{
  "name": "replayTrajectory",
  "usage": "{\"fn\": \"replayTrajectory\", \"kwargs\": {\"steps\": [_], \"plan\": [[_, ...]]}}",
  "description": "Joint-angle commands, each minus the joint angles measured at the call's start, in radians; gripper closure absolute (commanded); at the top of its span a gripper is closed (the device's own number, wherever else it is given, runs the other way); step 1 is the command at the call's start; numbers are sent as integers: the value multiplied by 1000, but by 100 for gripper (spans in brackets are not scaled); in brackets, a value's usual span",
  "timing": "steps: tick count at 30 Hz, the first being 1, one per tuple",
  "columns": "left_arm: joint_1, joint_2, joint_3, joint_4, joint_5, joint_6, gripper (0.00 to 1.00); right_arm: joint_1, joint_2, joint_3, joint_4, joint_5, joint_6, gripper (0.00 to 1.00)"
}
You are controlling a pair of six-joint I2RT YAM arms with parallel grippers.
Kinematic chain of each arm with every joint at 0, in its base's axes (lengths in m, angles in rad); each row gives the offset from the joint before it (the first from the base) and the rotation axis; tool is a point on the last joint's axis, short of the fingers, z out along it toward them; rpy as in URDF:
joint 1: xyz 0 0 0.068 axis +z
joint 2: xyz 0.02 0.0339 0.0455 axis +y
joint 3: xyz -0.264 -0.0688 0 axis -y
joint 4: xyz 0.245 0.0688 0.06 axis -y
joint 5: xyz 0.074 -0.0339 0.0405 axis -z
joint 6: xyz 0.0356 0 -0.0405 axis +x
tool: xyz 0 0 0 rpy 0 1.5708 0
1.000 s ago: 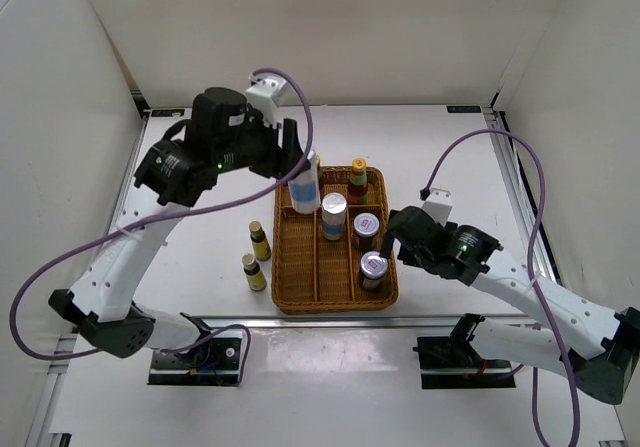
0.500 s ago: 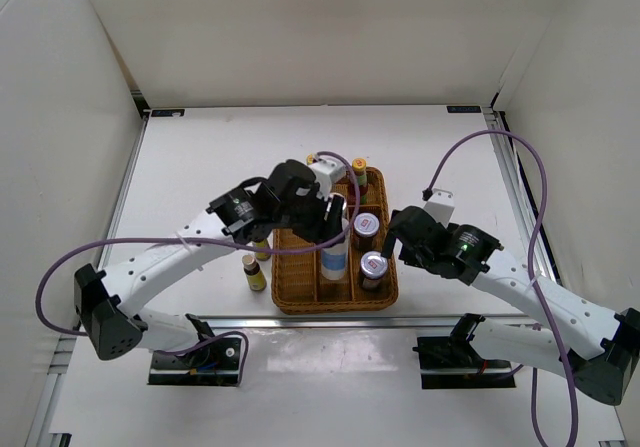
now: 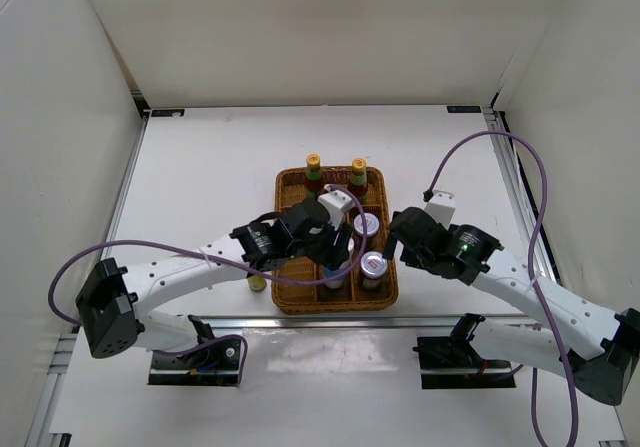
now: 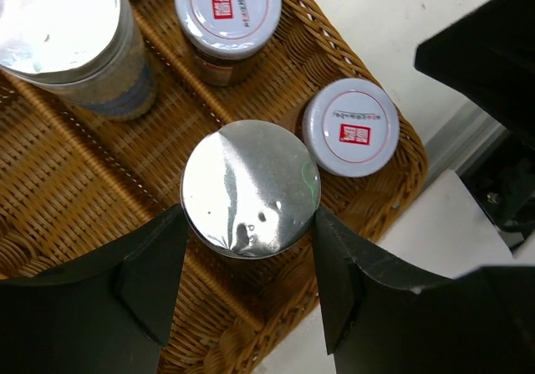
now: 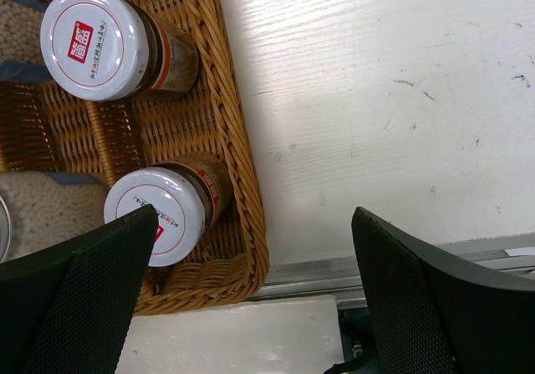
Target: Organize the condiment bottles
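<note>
My left gripper (image 4: 247, 261) is shut on a silver-topped white shaker (image 4: 251, 188), which stands upright low in the wicker tray's (image 4: 50, 181) middle lane, near its front end. A second shaker (image 4: 67, 31) stands behind it. Two white-lidded jars (image 4: 227, 6) (image 4: 351, 127) fill the right lane, also seen as jars (image 5: 94, 43) (image 5: 159, 215) in the right wrist view. Two tall yellow-capped bottles (image 3: 313, 167) (image 3: 358, 172) stand at the tray's back. A tiny yellow bottle (image 3: 257, 283) peeks out from under the left arm. My right gripper (image 5: 255, 223) hangs open over the tray's right front corner, holding nothing.
The tray (image 3: 290, 192) sits mid-table with its left lane bare at the front. The left arm (image 3: 200, 262) lies across the table left of the tray. A metal rail (image 5: 401, 261) runs along the near table edge. White walls enclose the table.
The left arm swung from the tray's back left, carrying the shaker, down to the front of the middle lane. The tall bottles are uncovered now. The right arm stayed still.
</note>
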Motion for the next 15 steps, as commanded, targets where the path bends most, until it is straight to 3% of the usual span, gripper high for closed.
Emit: {"fn": "replayTrajectory", "kwargs": {"steps": [1,4,5,7,8,15], "plan": [[-14,-31,-3,144,-54,10,64,-3,-14,-8,-9,23,23,0],[-24,-51,-3,144,-79,10,51,-3,-14,-8,-9,23,23,0],[-35,-72,13,121,-107,10,32,-3,-14,-8,-9,23,23,0],[-46,-88,56,90,-138,37,16,-3,-14,-8,-9,23,23,0],[-46,-97,76,70,-168,37,0,-3,-14,-8,-9,23,23,0],[-46,-171,289,-94,-254,153,0,-3,-5,-8,2,23,23,0]]}}
